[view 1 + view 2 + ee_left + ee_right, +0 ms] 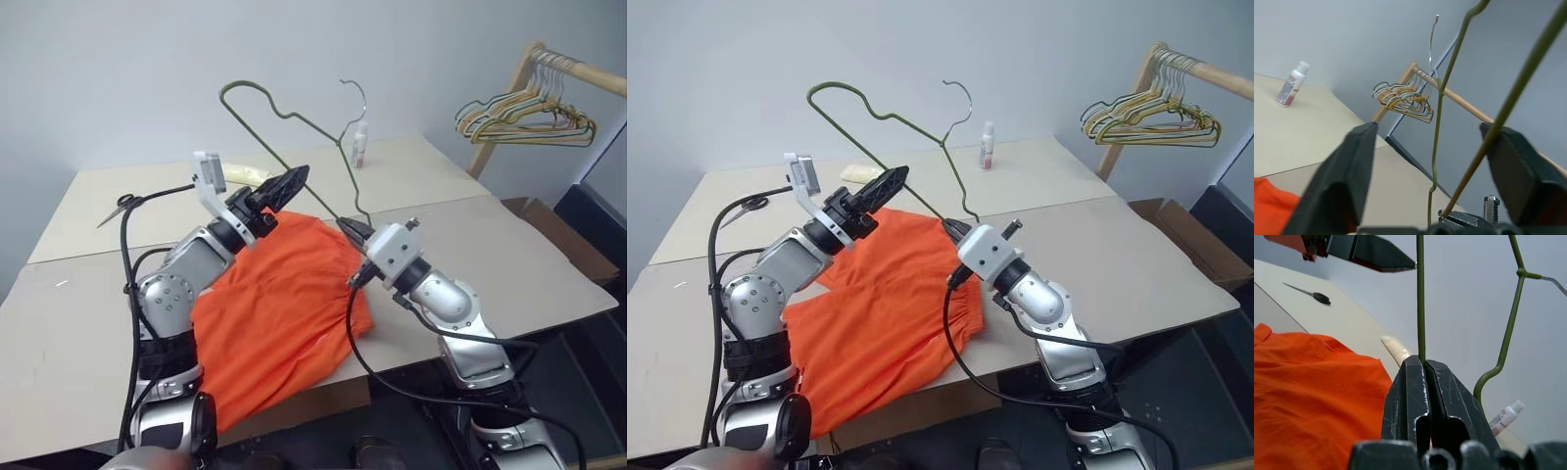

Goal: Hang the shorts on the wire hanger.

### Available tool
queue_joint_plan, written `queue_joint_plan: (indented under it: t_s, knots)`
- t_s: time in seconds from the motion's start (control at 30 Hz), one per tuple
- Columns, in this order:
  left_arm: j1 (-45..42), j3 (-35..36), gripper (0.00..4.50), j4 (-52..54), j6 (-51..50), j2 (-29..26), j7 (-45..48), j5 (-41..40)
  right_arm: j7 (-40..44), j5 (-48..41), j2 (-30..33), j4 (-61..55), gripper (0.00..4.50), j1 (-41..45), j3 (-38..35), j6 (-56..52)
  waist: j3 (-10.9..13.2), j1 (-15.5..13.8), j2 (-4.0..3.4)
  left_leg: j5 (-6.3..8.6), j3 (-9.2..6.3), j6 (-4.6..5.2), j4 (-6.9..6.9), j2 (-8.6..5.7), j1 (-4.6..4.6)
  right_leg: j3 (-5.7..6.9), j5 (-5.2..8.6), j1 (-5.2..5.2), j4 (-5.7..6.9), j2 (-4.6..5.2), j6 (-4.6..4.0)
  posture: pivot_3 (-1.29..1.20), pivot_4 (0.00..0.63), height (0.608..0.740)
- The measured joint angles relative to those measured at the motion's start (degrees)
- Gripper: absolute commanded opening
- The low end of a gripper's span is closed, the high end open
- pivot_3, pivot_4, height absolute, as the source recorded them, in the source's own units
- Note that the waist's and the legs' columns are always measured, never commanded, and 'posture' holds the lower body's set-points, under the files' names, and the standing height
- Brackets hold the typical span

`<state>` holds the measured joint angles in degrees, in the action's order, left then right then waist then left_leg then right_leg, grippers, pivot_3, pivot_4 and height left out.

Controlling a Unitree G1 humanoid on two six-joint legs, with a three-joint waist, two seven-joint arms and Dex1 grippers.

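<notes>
- Our right end effector (351,229) is pinching the wire hanger (294,117), raised above the shorts (279,304).
- The shorts lie flat on the desk (509,255), not yet hung.
- Our left end effector (284,186) is spread astride the hanger's wire, seemingly without touching it.

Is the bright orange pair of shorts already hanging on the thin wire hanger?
No, the orange shorts lie flat on the table, while the wire hanger is held up above them.
</notes>
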<state>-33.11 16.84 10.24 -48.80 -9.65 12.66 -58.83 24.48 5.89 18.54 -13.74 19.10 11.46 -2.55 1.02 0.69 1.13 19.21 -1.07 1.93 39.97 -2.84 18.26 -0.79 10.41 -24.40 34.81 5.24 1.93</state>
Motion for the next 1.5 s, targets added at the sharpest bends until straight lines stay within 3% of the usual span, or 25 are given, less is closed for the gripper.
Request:
queue_joint_plan:
  t_s: [0.27, 0.33, 0.43, 0.63, 0.77, 1.0, 1.13, 1.27, 1.5]
  knots:
    - [0.0, -0.45, 0.01, 0.01, 1.69, 1.68, -1.85, 0.15, -1.44, 2.48, -0.58, 1.26, 0.0, -0.57, 0.86, 1.33, 0.0, -0.02, 0.0, 0.0, 0.0, -0.01, -0.01, -0.01, 0.0, 0.0, 0.0, 0.0, -0.02, -0.01, 0.0, 0.01, 0.0, 0.74]
    - [0.0, -0.9, 0.01, 0.01, 1.98, 1.94, -1.86, 0.16, -2.08, 3.16, -0.65, 1.44, 0.0, -0.78, 0.99, 1.42, 0.0, -0.01, 0.0, 0.0, 0.0, 0.0, 0.0, -0.04, 0.0, -0.01, 0.0, 0.01, -0.02, 0.02, 0.0, 0.01, 0.0, 0.74]
    - [0.0, -1.73, 0.0, -0.02, 3.04, 1.96, -1.9, 1.4, -2.44, 5.09, -0.36, 1.6, 0.8, -0.78, 1.44, 2.32, 0.0, -0.01, 0.0, 0.0, -0.01, 0.0, 0.0, -0.07, -0.01, -0.01, 0.0, 0.02, -0.02, 0.01, 0.0, 0.0, 0.0, 0.74]
    - [0.13, -4.65, 0.0, -0.15, 9.08, -0.12, 2.13, 8.66, -1.9, 5.38, 0.35, 1.61, 2.93, -0.78, 1.6, 2.57, 0.0, 0.05, 0.0, -0.01, -0.01, -0.01, -0.01, -0.17, 0.0, 0.0, 0.0, 0.02, -0.04, -0.01, -0.01, -0.01, 0.0, 0.74]
    - [0.17, -4.32, 0.0, -0.23, 11.35, -3.38, 7.32, 9.45, 3.29, -2.53, 1.47, -1.02, 4.39, -1.86, -1.07, -0.67, 0.01, 0.04, 0.0, 0.0, -0.04, 0.01, -0.03, -0.09, 0.02, 0.03, 0.0, 0.02, -0.12, -0.01, -0.01, 0.0, 0.0, 0.74]
    - [2.54, 0.26, 0.0, -0.28, 13.68, -16.35, 29.79, 5.35, 22.3, -41.13, 15.71, -9.23, 4.45, 0.34, -14.74, -31.08, 0.12, 0.04, -0.04, 0.32, -0.04, 0.59, -0.02, 0.07, 0.06, 0.15, 0.01, 0.1, -0.39, -0.03, -0.02, 0.01, 0.0, 0.74]
    - [1.18, 3.66, 0.0, -1.4, 13.62, -21.13, 40.86, -0.14, 28.59, -55.11, 22.46, -6.94, 4.45, 7.06, -17.37, -44.17, 0.15, 0.01, -0.07, 0.36, -0.05, 0.65, -0.02, 0.13, 0.01, 0.24, 0.01, 0.19, -0.45, -0.07, -0.02, 0.01, 0.0, 0.74]
    - [0.7, 4.83, 0.0, -3.19, 13.11, -24.3, 49.23, -3.57, 33.22, -58.77, 24.03, -0.76, 4.45, 9.19, -16.53, -49.36, 0.15, -0.14, -0.06, 0.37, -0.05, 0.68, -0.01, 0.09, 0.05, 0.25, -0.01, 0.24, -0.52, -0.03, -0.01, 0.01, 0.0, 0.74]
    - [0.46, 3.65, 0.0, -3.94, 11.1, -23.91, 53.34, -5.49, 39.12, -52.17, 21.1, 5.66, 4.45, 12.46, -9.81, -45.27, 0.14, -0.12, -0.04, 0.22, -0.02, 0.4, 0.03, 0.08, 0.16, 0.18, -0.08, 0.16, -0.67, 0.01, 0.11, 0.01, 0.0, 0.74]
